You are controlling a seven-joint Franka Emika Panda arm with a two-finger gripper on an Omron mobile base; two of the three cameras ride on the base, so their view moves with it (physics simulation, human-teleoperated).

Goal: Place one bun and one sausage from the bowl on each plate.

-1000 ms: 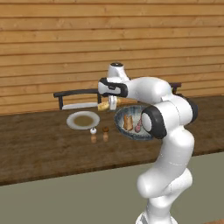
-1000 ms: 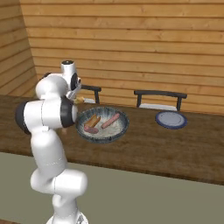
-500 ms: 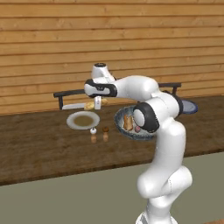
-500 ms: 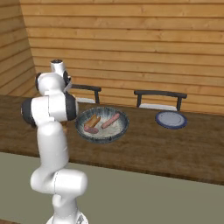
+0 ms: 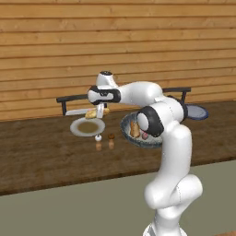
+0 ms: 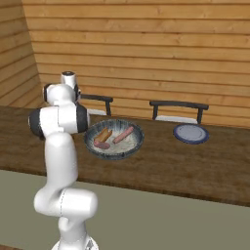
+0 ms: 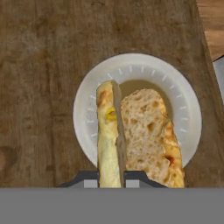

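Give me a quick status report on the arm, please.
Gripper shut on bun, above pale plate. Bowl holds two sausages and a bun. Blue plate bare. Nothing in the way.

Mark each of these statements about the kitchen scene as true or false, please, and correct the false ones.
1. The gripper is shut on a bun. True.
2. The bun hangs over the pale plate. True.
3. The bluish plate already carries a sausage. False: nothing lies on it.
4. The bowl is empty. False: two sausages and another bun lie in it.
5. Two small shakers stand on the counter in front of the pale plate. True.
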